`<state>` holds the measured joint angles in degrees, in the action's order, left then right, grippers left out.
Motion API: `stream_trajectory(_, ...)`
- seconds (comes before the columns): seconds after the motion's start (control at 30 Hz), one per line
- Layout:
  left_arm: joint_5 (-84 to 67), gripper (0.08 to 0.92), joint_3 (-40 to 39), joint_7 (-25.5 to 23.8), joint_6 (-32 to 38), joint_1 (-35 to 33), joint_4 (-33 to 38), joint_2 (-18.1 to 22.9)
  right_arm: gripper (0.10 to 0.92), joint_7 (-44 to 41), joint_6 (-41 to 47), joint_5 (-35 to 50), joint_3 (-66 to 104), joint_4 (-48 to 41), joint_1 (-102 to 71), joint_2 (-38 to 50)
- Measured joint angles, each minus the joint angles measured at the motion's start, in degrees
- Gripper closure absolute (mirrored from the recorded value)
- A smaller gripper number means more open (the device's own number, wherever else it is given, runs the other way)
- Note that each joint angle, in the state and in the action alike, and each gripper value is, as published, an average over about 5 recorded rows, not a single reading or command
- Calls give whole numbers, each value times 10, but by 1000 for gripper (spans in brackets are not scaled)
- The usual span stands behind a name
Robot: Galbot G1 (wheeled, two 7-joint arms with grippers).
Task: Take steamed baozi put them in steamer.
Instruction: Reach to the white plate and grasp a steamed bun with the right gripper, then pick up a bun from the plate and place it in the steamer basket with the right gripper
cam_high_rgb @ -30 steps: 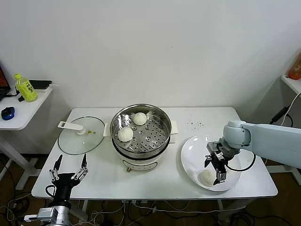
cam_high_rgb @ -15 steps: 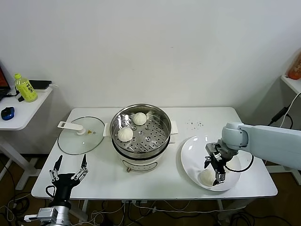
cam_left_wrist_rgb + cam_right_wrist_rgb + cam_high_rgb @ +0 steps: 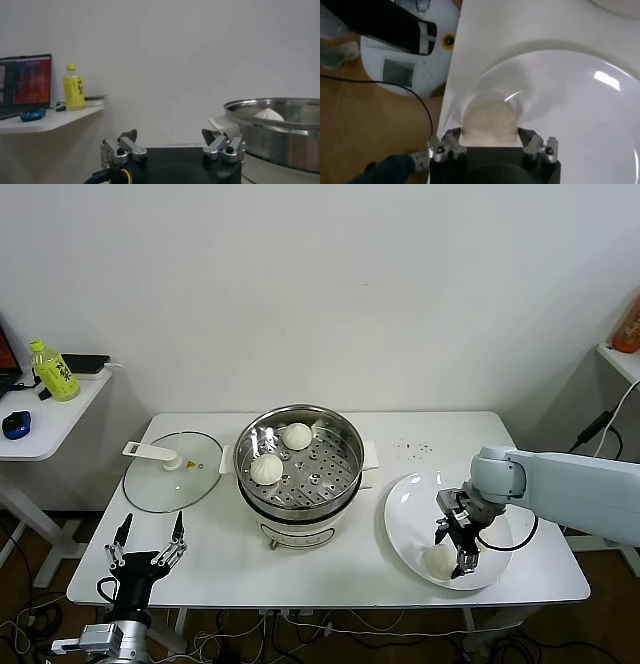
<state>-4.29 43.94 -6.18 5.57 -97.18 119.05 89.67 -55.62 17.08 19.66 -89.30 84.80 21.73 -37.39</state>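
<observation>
The steamer [image 3: 330,480] stands mid-table with two baozi in it, one at the back [image 3: 297,435] and one at the left [image 3: 265,469]. One more baozi [image 3: 438,560] lies at the front of the white plate [image 3: 412,502] on the right. My right gripper [image 3: 456,546] is low over the plate, open, with its fingers on either side of that baozi [image 3: 490,124]. The right wrist view shows the gripper [image 3: 490,139] and the plate [image 3: 570,90]. My left gripper [image 3: 145,546] is parked off the table's front left, open and empty [image 3: 172,139]. A fourth baozi is partly in view on the plate, under my right gripper.
A glass lid [image 3: 175,469] with a white handle lies left of the steamer. A yellow bottle [image 3: 55,371] and a blue mouse [image 3: 16,424] sit on a side table at the far left. Dark specks [image 3: 415,448] lie behind the plate.
My right gripper has sunk a little, closer over the baozi on the plate. The left arm has not moved.
</observation>
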Motion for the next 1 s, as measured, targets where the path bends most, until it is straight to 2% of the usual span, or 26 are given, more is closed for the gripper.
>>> stream_trajectory(0.6,0,177,0,0,0,-1,1,0,363,-1,-1,-6,12,4,-8,6)
stream_trajectory(1.0,2,177,1,0,-1,1,2,0,366,-14,-15,-5,25,21,23,16)
